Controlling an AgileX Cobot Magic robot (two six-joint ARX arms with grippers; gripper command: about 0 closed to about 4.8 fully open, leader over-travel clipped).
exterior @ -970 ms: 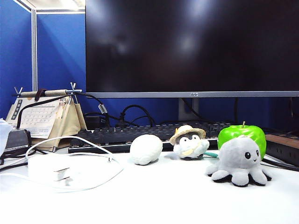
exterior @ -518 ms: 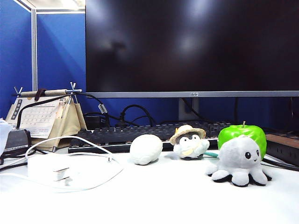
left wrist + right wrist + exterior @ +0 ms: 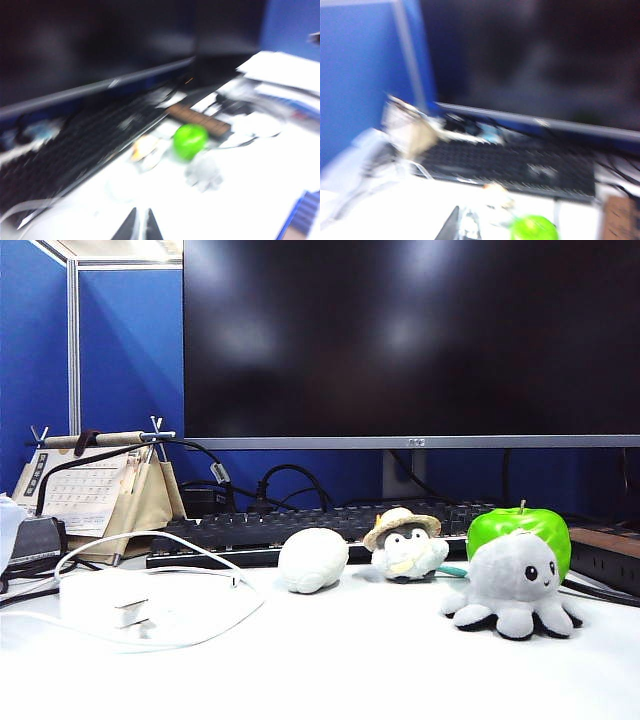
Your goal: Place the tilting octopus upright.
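We saw a large dark monitor (image 3: 410, 340) filling the back of the exterior view, with a black keyboard (image 3: 300, 528) lying on the white table (image 3: 330, 660) below it. At the left stood a desk calendar (image 3: 95, 490), and in front of it a white power adapter (image 3: 105, 602) with its looped cable. The green apple (image 3: 518, 530) sat at the right, and the octopus (image 3: 512, 585) rested upright on its tentacles just in front of it, touching or nearly so, face toward the camera. A white egg-shaped lump (image 3: 312, 559) and a straw-hatted penguin plush (image 3: 405, 545) lay side by side before the keyboard. Neither arm showed in the exterior view. In the blurred wrist views, the left gripper (image 3: 138, 229) hung above the table well apart from the octopus (image 3: 204, 172), its fingers nearly together; the right gripper (image 3: 462, 225) was closed and empty.
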